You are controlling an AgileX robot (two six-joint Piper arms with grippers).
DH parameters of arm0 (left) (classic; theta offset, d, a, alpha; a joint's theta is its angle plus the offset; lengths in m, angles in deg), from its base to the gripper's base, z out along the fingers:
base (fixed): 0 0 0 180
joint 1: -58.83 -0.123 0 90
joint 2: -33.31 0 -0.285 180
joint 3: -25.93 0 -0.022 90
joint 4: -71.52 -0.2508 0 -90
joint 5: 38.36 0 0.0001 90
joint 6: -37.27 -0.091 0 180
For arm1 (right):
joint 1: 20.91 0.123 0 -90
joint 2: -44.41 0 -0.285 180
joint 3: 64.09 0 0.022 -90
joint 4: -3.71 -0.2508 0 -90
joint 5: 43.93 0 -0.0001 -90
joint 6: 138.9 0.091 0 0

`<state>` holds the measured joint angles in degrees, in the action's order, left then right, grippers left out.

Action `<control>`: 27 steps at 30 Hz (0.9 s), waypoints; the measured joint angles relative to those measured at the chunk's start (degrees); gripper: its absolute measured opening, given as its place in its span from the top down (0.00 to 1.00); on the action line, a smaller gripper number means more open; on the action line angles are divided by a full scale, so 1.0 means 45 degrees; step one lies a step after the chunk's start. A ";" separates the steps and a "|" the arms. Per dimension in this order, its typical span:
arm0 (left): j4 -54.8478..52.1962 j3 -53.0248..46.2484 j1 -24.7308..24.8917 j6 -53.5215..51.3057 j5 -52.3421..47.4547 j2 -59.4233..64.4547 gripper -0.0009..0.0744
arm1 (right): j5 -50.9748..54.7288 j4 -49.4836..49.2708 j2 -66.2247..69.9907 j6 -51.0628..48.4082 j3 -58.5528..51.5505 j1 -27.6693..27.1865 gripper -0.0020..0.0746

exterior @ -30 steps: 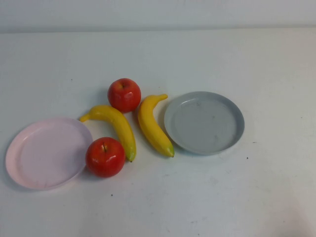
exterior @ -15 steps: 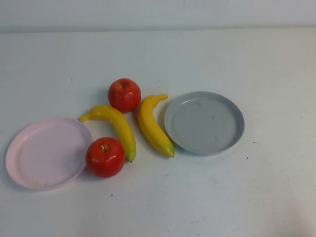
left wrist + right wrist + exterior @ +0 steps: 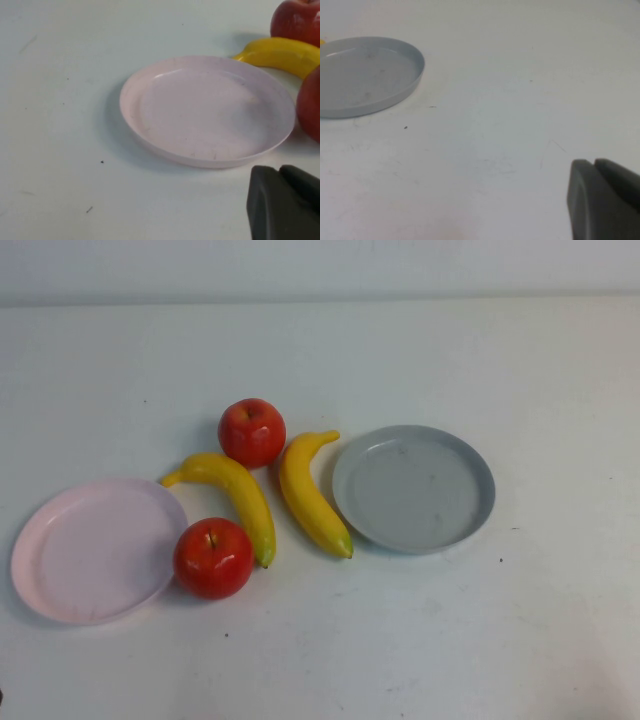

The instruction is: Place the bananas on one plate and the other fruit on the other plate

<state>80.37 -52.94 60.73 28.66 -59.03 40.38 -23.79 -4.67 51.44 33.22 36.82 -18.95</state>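
Two bananas [image 3: 240, 498] [image 3: 308, 498] lie side by side on the table between the plates. One red apple [image 3: 252, 431] sits behind them; the other apple [image 3: 213, 557] touches the pale pink plate [image 3: 80, 555], which holds nothing. The grey-blue plate [image 3: 413, 487] on the right also holds nothing. Neither gripper shows clearly in the high view. My left gripper [image 3: 280, 171] is shut and empty, near the pink plate [image 3: 207, 110], with a banana [image 3: 282, 52] and apples [image 3: 297, 20] beyond. My right gripper [image 3: 594, 163] is shut and empty, well away from the grey-blue plate [image 3: 365, 75].
The white table [image 3: 450, 640] carries a few dark specks. Its far edge runs along a pale wall [image 3: 320, 265] at the back.
The fruit and plates have not moved. A small dark bit now shows at the lower left edge of the high view.
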 joint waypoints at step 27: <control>0.7810 0.0194 0.0000 0.0406 0.1352 0.0000 0.99 | 0.0000 0.0000 0.0000 0.0000 0.0000 0.0000 1.00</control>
<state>115.52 -52.07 60.73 30.49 -52.94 40.38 -23.79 -4.67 51.44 33.22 36.82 -18.95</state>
